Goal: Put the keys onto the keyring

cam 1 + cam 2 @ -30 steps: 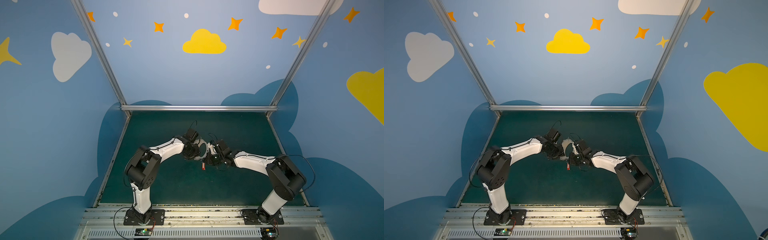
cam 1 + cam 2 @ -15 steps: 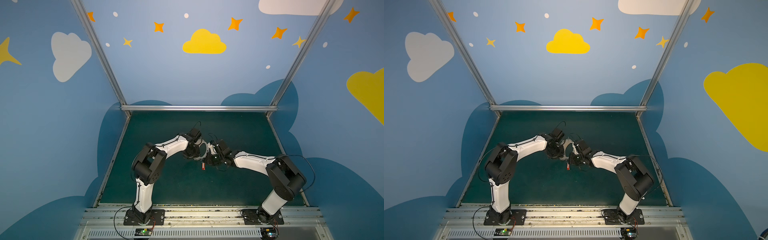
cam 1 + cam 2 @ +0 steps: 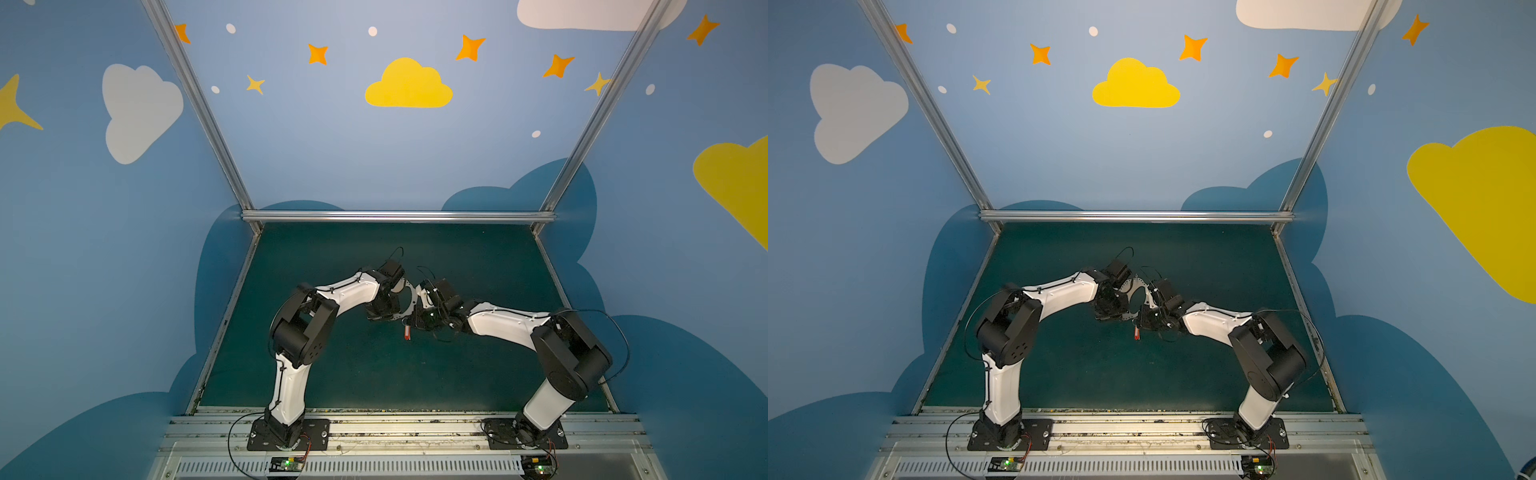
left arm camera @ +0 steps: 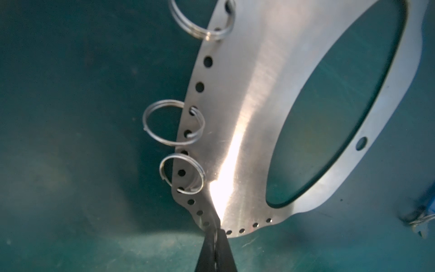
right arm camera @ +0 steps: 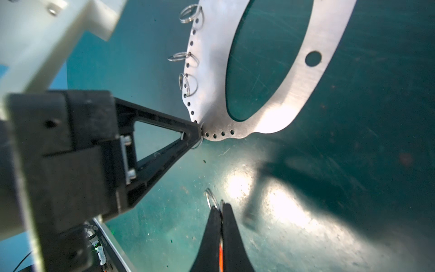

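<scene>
The keyring (image 4: 247, 94) is a flat grey oval plate with a big central hole and small wire rings (image 4: 173, 124) along its holed edge. My left gripper (image 4: 217, 229) is shut on the plate's edge, as the right wrist view also shows (image 5: 200, 134). My right gripper (image 5: 220, 207) is shut on the red-tagged key, with orange showing between its fingers and its split ring (image 5: 211, 199) poking past the tips, a short way from the plate (image 5: 294, 99). In both top views the red tag (image 3: 407, 332) (image 3: 1136, 333) hangs below the plate (image 3: 409, 299). A blurred blue-tagged key (image 4: 423, 212) lies at the frame's edge.
The dark green mat (image 3: 374, 374) is bounded by an aluminium rail at the back (image 3: 399, 216), slanted side rails and the base rail at the front (image 3: 395, 424). Both arms meet over the mat's middle. Blue painted walls enclose the cell.
My left gripper has shut onto the keyring's edge, and the left arm's elbow has shifted right toward the middle. The right arm and the red-tagged key have stayed put.
</scene>
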Action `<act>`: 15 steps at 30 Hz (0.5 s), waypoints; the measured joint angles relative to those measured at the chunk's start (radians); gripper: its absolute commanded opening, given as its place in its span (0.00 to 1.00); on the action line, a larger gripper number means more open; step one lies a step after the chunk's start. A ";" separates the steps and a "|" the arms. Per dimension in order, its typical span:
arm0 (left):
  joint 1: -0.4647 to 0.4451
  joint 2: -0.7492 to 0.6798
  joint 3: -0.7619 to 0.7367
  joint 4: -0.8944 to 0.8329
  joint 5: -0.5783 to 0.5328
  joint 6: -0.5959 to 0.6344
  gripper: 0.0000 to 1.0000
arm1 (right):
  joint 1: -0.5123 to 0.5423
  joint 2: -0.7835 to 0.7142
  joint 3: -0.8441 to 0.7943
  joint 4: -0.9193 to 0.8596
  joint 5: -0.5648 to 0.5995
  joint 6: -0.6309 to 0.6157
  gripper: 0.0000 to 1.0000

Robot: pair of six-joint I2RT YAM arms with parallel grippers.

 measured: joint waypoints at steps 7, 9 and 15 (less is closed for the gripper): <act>0.000 -0.011 -0.010 0.018 0.017 -0.033 0.04 | 0.011 0.074 0.053 -0.015 0.000 -0.001 0.00; 0.000 -0.022 -0.015 0.025 0.026 -0.043 0.04 | 0.015 0.088 0.072 -0.017 0.000 -0.001 0.00; 0.002 -0.059 -0.021 0.045 0.050 -0.069 0.04 | 0.021 0.113 0.126 -0.029 0.000 -0.005 0.00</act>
